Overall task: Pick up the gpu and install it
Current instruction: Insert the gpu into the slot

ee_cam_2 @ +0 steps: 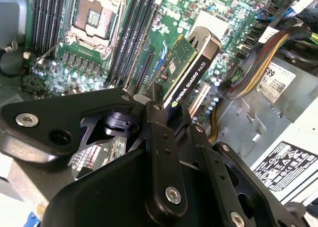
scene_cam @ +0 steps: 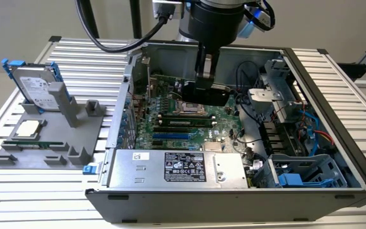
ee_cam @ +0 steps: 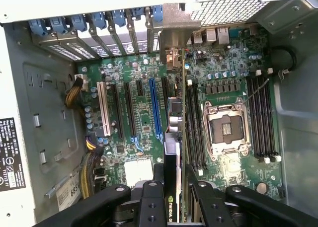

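1. The gripper (ee_cam: 174, 189) is pinching the gpu (ee_cam_2: 191, 58). In both wrist views its two black fingers (ee_cam_2: 155, 100) press on the card from its two faces, near the middle of its length.
2. In the second wrist view the gpu shows a green board on one face and a black cooler on the other. The held middle part is hidden behind the gripper's body.
3. In the first wrist view the card is seen edge-on, so its faces can hardly be made out. It lies between the CPU socket (ee_cam: 226, 130) and the blue slot (ee_cam: 155, 108), just beside the memory slots (ee_cam: 195, 127) next to the socket. Its metal bracket (ee_cam: 174, 33) is at the far end.
4. The card's lower edge hangs above the motherboard (ee_cam: 144, 78).
5. In the exterior view the gpu is over the socket, slightly toward the exterior view's right of it. The dark card and the dark gripper merge there, and the arm is cut off at the picture's edge.
6. All this is inside the open computer case (scene_cam: 234, 207). The power supply (scene_cam: 177, 167) sits nearer the camera than the socket.
7. Well apart from the socket, toward the exterior view's left and outside the case, a grey stand (scene_cam: 84, 138) holds an upright hard drive (scene_cam: 35, 88). A processor chip (scene_cam: 29, 129) and a memory stick (scene_cam: 34, 143) are also there, both small and hard to see.
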### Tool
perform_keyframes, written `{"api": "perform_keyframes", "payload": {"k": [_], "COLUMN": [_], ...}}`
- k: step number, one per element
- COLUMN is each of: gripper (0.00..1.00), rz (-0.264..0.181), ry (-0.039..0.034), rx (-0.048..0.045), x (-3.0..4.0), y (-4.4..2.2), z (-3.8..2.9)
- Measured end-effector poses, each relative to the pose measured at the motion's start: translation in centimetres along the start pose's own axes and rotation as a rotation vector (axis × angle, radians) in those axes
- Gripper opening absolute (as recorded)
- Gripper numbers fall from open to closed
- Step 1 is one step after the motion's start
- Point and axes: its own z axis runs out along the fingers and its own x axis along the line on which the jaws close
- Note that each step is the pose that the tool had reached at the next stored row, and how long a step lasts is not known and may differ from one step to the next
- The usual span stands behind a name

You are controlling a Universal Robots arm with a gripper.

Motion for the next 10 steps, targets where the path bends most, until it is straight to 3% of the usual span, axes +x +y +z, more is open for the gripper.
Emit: {"api": "perform_keyframes", "payload": {"k": [10], "gripper": [0.00], "rz": [0.000], "ry": [-0.0001], "rx": [0.0000], "x": [0.02], "y": [0.00], "z": [0.29]}}
